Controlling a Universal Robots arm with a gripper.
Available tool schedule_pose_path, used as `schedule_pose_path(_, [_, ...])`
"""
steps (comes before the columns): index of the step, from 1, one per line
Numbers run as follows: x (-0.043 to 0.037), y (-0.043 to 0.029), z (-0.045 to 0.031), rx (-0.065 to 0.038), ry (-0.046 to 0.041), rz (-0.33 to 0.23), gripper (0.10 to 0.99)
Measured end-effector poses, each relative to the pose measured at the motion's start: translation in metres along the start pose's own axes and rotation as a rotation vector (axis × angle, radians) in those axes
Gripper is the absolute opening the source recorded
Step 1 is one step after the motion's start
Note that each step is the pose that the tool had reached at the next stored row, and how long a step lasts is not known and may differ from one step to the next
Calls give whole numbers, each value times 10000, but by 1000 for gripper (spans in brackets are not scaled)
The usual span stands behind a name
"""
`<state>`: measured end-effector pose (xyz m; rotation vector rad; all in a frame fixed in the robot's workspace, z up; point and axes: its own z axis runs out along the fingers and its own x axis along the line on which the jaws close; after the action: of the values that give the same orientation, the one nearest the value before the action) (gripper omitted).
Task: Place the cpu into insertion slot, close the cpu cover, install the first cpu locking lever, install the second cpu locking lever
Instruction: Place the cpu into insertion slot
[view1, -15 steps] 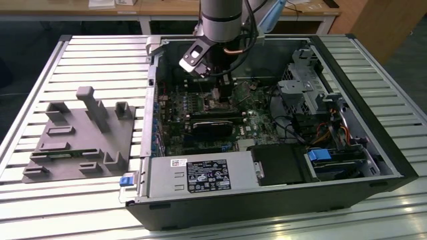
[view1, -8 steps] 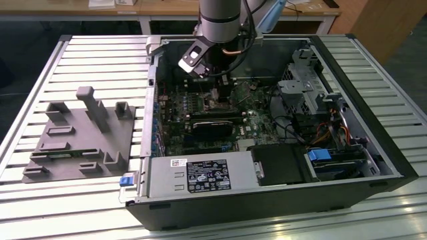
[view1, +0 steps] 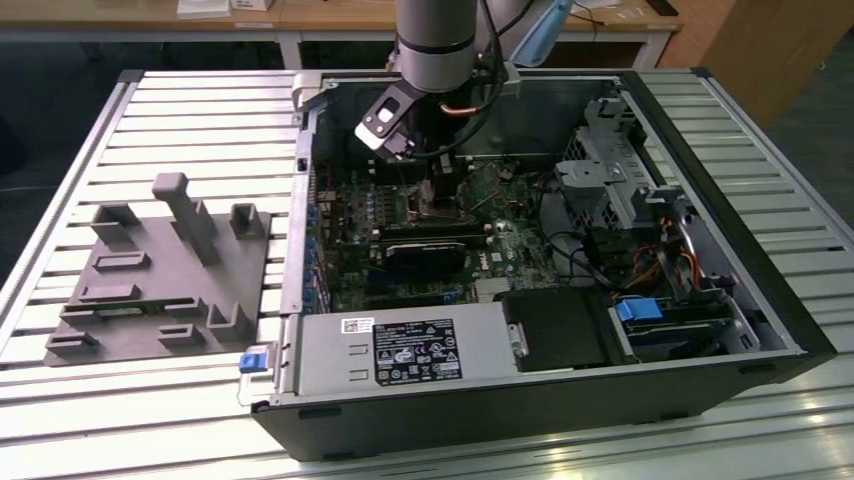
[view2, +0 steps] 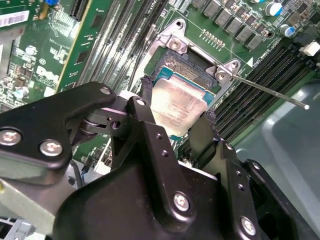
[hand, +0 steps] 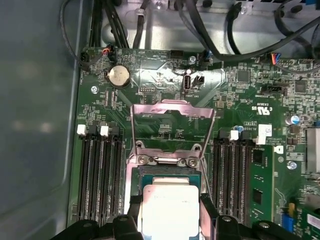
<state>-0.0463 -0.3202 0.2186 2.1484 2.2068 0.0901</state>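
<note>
Silver slats made the table (view1: 174, 110), and an open case (view1: 747, 300) lay on it. Inside the case were a green board (view1: 354, 215), a black card (view1: 427, 255), some wires (view1: 601, 262) and a blue tab (view1: 643, 310). The gripper (view1: 430, 185) reached down into the case, over the board.

In the second wrist view the fingers (view2: 146, 92) were clamped on two sides of the cpu (view2: 175, 105). The slot (view2: 186, 66) lay right under the hand, and the cpu sat over it, maybe a bit tipped. I could not tell if it was all the way in. The cover (hand: 172, 108) stood open just past the fingertips. A thin lever (view2: 270, 91) stuck out to one side of the hand.

I think the cpu could go in crooked if it was not lined up with the slot, and a hard push might hurt the tiny parts inside. The hand could also bump the lever or knock the cover down too soon, because both were so near.
</note>
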Motion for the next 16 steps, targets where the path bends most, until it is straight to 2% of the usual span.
schedule_pose_path(7, [2, -6, 28, -3, 1, 3, 537])
schedule_pose_path(16, [9, -14, 122, -2, 0, 0, 537])
